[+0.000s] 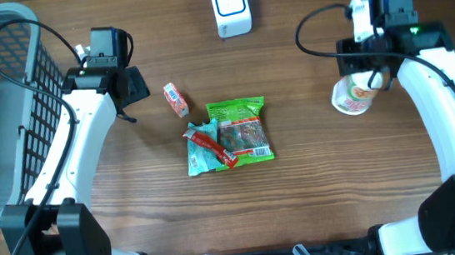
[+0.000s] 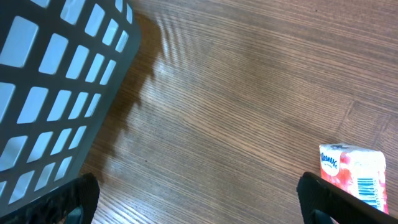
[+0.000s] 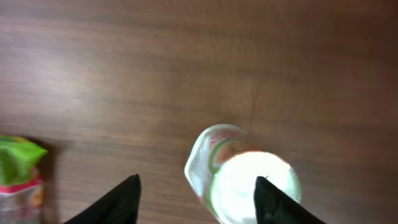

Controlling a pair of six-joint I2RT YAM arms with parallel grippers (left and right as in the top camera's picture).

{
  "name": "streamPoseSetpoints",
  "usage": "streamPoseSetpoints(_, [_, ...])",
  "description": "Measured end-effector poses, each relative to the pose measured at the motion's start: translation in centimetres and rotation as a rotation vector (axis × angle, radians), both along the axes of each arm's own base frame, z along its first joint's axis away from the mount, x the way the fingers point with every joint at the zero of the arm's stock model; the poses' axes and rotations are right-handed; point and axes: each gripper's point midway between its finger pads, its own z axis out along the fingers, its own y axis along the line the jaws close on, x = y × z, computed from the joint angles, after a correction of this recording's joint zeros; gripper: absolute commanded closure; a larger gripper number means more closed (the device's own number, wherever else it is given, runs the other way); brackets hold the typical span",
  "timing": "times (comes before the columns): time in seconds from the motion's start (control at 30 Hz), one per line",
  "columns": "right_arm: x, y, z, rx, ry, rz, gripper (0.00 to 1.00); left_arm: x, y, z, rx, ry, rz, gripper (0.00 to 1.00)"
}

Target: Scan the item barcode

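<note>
Hovers with right gripper (image 3: 198,182) half-spread over white round cup with red-green print (image 3: 239,177) on brown wooden table (image 1: 318,202), seemingly ungripped, well right of white boxy scanner (image 1: 230,7). Holds left gripper (image 2: 198,190) spread wide, empty.

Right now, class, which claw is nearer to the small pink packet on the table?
Left. The left claw is open, close beside the small pink packet, on its basket side. The right claw is far across the table, above the cup.
</note>
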Motion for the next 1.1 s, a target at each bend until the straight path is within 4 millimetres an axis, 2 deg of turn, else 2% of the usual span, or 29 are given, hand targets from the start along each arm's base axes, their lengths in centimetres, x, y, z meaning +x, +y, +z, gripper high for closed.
streamPoseSetpoints(0.07, [-0.5, -0.8, -2.2, 0.014, 0.035, -0.024, 0.28, 0.0, 0.0, 0.0, 0.0, 0.0, 0.0, 0.0])
streamPoseSetpoints(0.13, [-0.9, -1.0, -2.7, 0.019, 0.057, -0.034, 0.27, 0.0, 0.0, 0.0, 0.0, 0.0, 0.0, 0.0])
streamPoseSetpoints(0.23, [-1.2, -0.8, -1.9, 0.035, 0.074, -0.048, 0.27, 0.0, 0.0, 0.0, 0.0, 0.0, 0.0, 0.0])
streamPoseSetpoints(0.33, [-1.0, -0.5, 0.2, 0.055, 0.065, -0.052, 0.29, 0.0, 0.0, 0.0, 0.0, 0.0, 0.0, 0.0])
streamPoseSetpoints(0.37, [-1.0, -0.4, 1.0, 0.068, 0.058, -0.058, 0.32, 0.0, 0.0, 0.0, 0.0, 0.0, 0.0, 0.0])
streamPoseSetpoints(0.47, [-1.2, -0.2, 1.3, 0.089, 0.061, -0.077, 0.51, 0.0, 0.0, 0.0, 0.0, 0.0, 0.0, 0.0])
streamPoseSetpoints(0.5, [-1.1, -0.1, 1.3, 0.094, 0.059, -0.084, 0.55, 0.0, 0.0, 0.0, 0.0, 0.0, 0.0, 0.0])
streamPoseSetpoints(0.6, [-0.9, -0.1, 1.3, 0.104, 0.053, -0.098, 0.61, 0.0, 0.0, 0.0, 0.0, 0.0, 0.0, 0.0])
streamPoseSetpoints(0.7, [-1.5, -0.4, 0.7, 0.102, 0.091, -0.149, 0.66, 0.0, 0.0, 0.0, 0.0, 0.0, 0.0, 0.0])
streamPoseSetpoints(0.8, [-2.5, -1.3, 0.2, 0.069, 0.135, -0.219, 0.68, 0.0, 0.0, 0.0, 0.0, 0.0, 0.0, 0.0])
streamPoseSetpoints(0.9, [-3.3, -3.4, -1.0, -0.022, 0.152, -0.327, 0.82, 0.0, 0.0, 0.0, 0.0, 0.0, 0.0, 0.0])
streamPoseSetpoints(0.97, [-3.5, -4.2, -1.3, -0.044, 0.156, -0.378, 0.87, 0.0, 0.0, 0.0, 0.0, 0.0, 0.0, 0.0])
streamPoseSetpoints(1.1, [-3.9, -6.2, -2.1, -0.041, 0.159, -0.468, 0.91, 0.0, 0.0, 0.0, 0.0, 0.0, 0.0, 0.0])
